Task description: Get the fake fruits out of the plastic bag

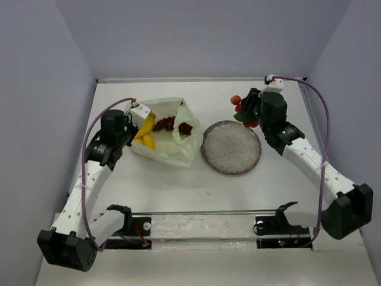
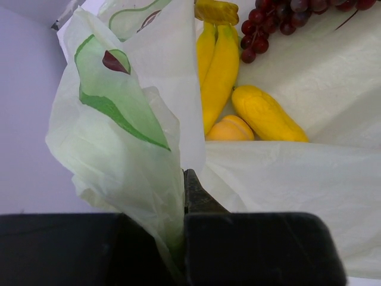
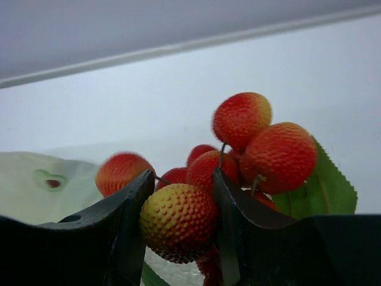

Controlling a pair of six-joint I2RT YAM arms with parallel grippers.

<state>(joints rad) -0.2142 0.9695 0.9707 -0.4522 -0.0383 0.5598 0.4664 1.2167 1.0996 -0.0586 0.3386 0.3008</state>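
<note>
Left arm: rises from its base at the near left and bends inward, its wrist at the left side of the plastic bag (image 1: 178,156).
Left gripper (image 2: 183,179): clamped on a pinched fold of the bag's rim, holding the mouth open.
Right arm: stretches diagonally from the near right corner towards the far edge of the plate (image 1: 231,148).
Right gripper (image 3: 181,179): closed around a red fruit cluster (image 3: 178,220); one bumpy red-yellow fruit sits between the fingers, others and a green leaf (image 3: 324,190) bunch above and beside.
Cluster position: outside the bag, just beyond the plate's far right rim; whether it touches the table (image 1: 196,190) cannot be told.
Bag contents: a grape bunch (image 2: 268,30), bananas (image 2: 220,65), a yellow oblong fruit (image 2: 268,113) and a small orange fruit (image 2: 229,128) lie inside.
Bag position: on the table, just left of the plate.
</note>
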